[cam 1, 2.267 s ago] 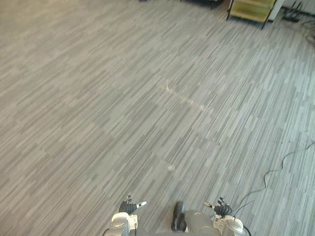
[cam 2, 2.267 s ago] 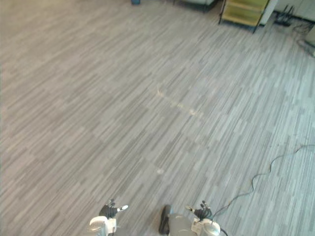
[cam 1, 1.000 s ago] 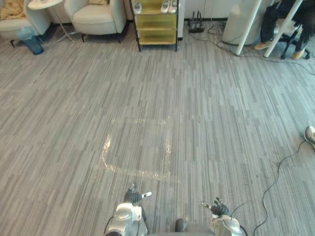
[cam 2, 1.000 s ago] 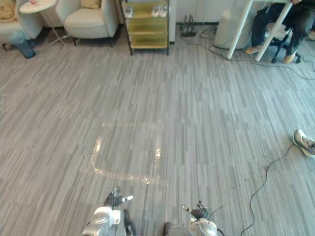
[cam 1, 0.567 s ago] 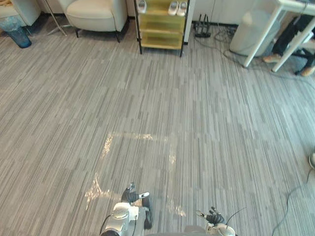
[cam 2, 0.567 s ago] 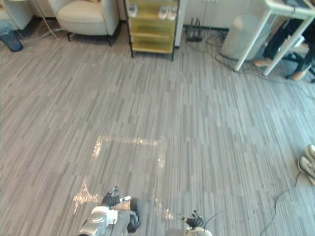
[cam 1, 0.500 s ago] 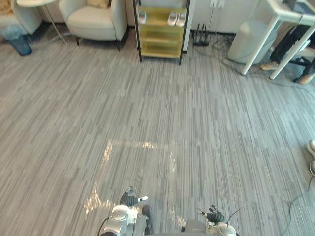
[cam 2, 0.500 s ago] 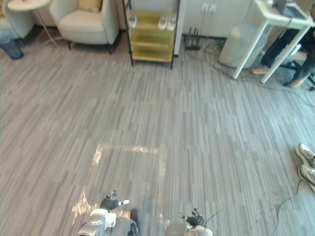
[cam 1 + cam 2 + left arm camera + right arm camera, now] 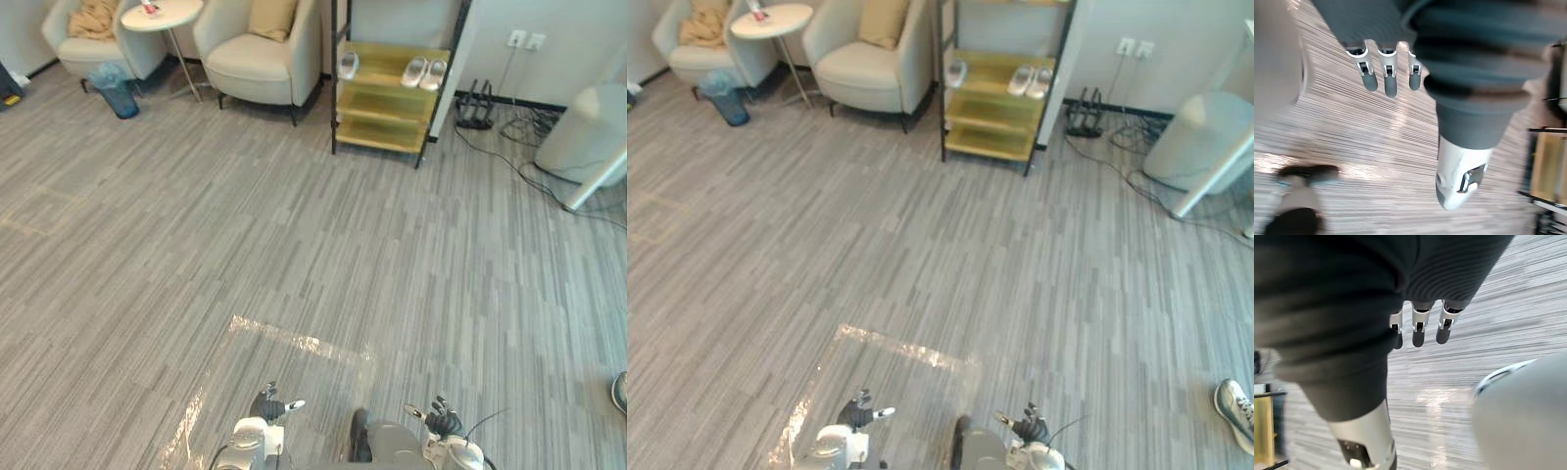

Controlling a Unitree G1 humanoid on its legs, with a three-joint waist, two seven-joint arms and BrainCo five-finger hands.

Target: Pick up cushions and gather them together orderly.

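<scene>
A tan cushion (image 9: 271, 17) leans upright in the cream armchair (image 9: 257, 61) at the far side of the room. A second tan, crumpled cushion or throw (image 9: 95, 17) lies in the armchair at the far left (image 9: 73, 54). My left hand (image 9: 266, 404) and right hand (image 9: 441, 421) hang low at the near edge, far from both chairs. In the wrist views the left hand's fingers (image 9: 1383, 76) and the right hand's fingers (image 9: 1419, 330) are straight, with only striped floor beyond them. Neither hand holds anything.
A round white side table (image 9: 162, 14) stands between the armchairs, a blue bin (image 9: 116, 90) in front of it. A yellow shelf rack (image 9: 390, 98) holds shoes. A white round bin (image 9: 588, 132) and cables lie at the right; a shoe (image 9: 1236, 411) is near right.
The camera has swung, so the armchairs, side table and shelf now sit nearer the middle top. Both hands stay low and open at the near edge.
</scene>
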